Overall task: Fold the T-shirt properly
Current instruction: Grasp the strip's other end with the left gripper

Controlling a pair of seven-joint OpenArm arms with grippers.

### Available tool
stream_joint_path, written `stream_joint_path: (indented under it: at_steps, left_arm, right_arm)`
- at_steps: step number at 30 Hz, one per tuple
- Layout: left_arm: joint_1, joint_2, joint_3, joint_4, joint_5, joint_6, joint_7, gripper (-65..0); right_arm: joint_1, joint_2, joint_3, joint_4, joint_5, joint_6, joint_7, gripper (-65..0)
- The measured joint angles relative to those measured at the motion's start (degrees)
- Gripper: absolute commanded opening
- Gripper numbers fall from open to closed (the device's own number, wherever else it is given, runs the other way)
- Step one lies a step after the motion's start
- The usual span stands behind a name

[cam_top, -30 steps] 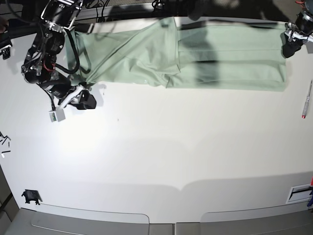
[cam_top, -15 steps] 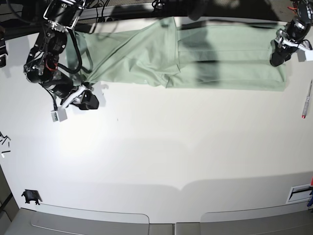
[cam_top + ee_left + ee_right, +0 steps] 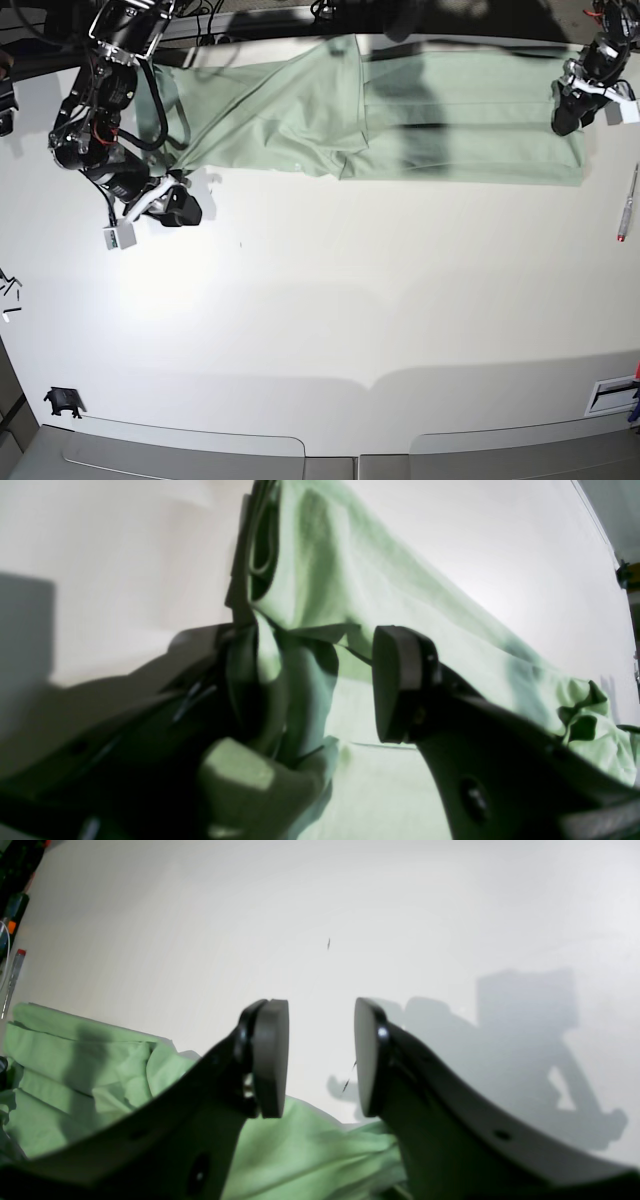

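Observation:
The T-shirt (image 3: 450,120) is pale sage-green and lies stretched along the far edge of the white table (image 3: 350,300), with a bunched fold at its middle. My left gripper (image 3: 565,118) is at the shirt's right end. In the left wrist view the left gripper (image 3: 320,715) is open, with the shirt's (image 3: 350,580) edge draped over one finger and lying between the jaws. My right gripper (image 3: 180,207) hovers above the table just below the shirt's left end. In the right wrist view the right gripper (image 3: 320,1055) is open and empty over bare table, with the shirt (image 3: 75,1065) behind it.
A red and silver pen (image 3: 627,203) lies near the table's right edge. Small black parts (image 3: 62,400) lie at the front left and at the left edge (image 3: 8,285). A white slotted piece (image 3: 612,395) sits at the front right.
My left gripper has moved left from beyond the shirt's right end onto its right edge. My right gripper has barely shifted.

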State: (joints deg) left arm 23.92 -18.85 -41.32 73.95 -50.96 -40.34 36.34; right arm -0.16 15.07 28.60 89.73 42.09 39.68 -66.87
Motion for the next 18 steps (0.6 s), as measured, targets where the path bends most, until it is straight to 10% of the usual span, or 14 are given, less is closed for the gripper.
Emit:
stream_joint_path:
  at_steps: [9, 18]
  left_arm:
    - [-1.53, 0.76, 0.02, -0.02, 0.94, 0.66, -0.20, -65.0]
    - [-1.51, 0.92, 0.09, -0.07, -0.28, 0.90, -4.24, -65.0]
  right_arm:
    - [0.02, 0.00, -0.02, 0.00, 0.09, 0.00, 0.02, -44.4]
    - [0.02, 0.00, 0.00, 0.00, 0.04, -0.02, 0.02, -44.4]
